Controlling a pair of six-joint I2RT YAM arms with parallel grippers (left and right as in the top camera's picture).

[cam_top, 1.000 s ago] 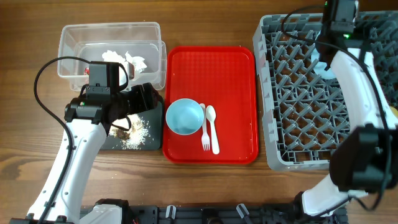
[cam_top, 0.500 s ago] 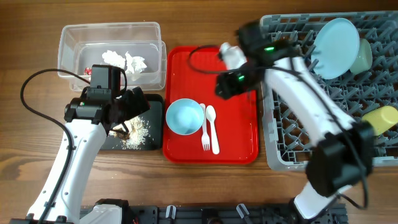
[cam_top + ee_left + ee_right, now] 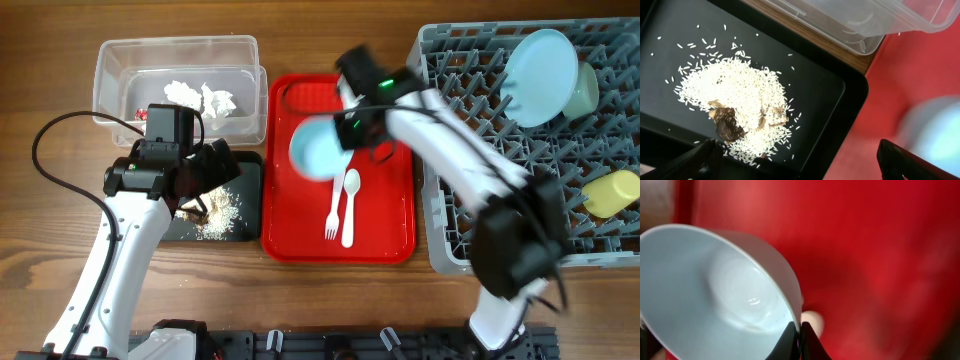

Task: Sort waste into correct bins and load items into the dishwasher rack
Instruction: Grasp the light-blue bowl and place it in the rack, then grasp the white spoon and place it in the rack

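Note:
My right gripper (image 3: 343, 132) is shut on the rim of the pale blue bowl (image 3: 315, 148), held tilted above the red tray (image 3: 385, 100). In the right wrist view the fingertips (image 3: 800, 341) pinch the bowl (image 3: 725, 290) wall. The white fork (image 3: 331, 215) and spoon (image 3: 350, 200) lie on the tray. My left gripper (image 3: 215, 165) hangs open over the black tray (image 3: 250, 170), above the rice and brown food scraps (image 3: 740, 100). Tissue (image 3: 205, 98) and a red wrapper (image 3: 140, 113) lie in the clear tub (image 3: 180, 55). The grey rack (image 3: 600, 140) holds the blue plate (image 3: 540, 62), mint bowl (image 3: 585, 88) and yellow cup (image 3: 610, 192).
The red tray (image 3: 880, 255) sits between the black tray and the rack. The clear tub's corner (image 3: 865, 30) sits just behind the black tray's far edge (image 3: 850, 125). My right arm stretches from the table's front edge across the rack's left side.
The right arm swung from the rack to the red tray, shut on the blue bowl's rim and lifted it toward the tray's back. The left gripper opened a little wider in place.

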